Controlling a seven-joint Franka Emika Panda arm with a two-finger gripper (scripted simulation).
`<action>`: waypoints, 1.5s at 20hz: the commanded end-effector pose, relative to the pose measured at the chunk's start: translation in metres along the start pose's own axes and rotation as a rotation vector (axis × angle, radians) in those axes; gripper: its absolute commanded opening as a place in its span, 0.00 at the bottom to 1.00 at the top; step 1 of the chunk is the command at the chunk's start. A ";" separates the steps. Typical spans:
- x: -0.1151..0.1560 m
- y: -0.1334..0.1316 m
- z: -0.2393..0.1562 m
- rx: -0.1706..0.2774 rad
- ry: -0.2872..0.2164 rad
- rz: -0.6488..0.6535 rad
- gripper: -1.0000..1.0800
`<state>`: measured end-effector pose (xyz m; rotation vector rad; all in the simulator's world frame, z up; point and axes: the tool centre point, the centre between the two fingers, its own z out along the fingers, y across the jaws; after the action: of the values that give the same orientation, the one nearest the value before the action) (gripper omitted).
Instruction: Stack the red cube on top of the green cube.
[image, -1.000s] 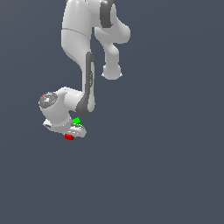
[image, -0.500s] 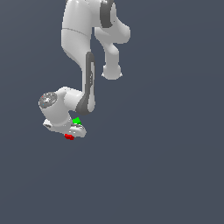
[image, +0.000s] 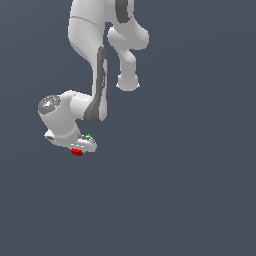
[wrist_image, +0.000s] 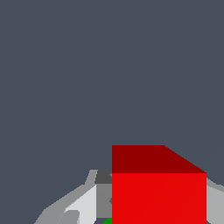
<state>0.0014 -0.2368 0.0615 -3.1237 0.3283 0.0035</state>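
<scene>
In the wrist view the red cube (wrist_image: 159, 192) fills the space between my two fingers (wrist_image: 83, 205), and my gripper (wrist_image: 159, 210) is shut on it. A thin sliver of the green cube (wrist_image: 107, 221) shows at the red cube's lower corner. In the exterior view the gripper (image: 83, 145) is low at the exterior view's left. The red cube (image: 76, 151) pokes out beside the gripper. Only a small bit of the green cube (image: 88, 135) shows on the gripper's other side, and the hand hides the rest.
A plain dark grey surface (image: 175, 200) lies all around. The white arm's links (image: 95, 60) rise above the gripper, and the bent forearm (image: 129, 55) hangs to the exterior view's right.
The gripper with the red cube has shifted slightly. Less of the green cube shows behind the hand than before.
</scene>
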 end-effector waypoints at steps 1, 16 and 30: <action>0.000 0.000 -0.019 0.000 0.002 0.000 0.00; 0.000 0.000 -0.056 -0.001 0.003 0.000 0.00; -0.043 -0.002 -0.029 -0.001 0.003 0.000 0.00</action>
<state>-0.0331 -0.2274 0.0948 -3.1246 0.3278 -0.0003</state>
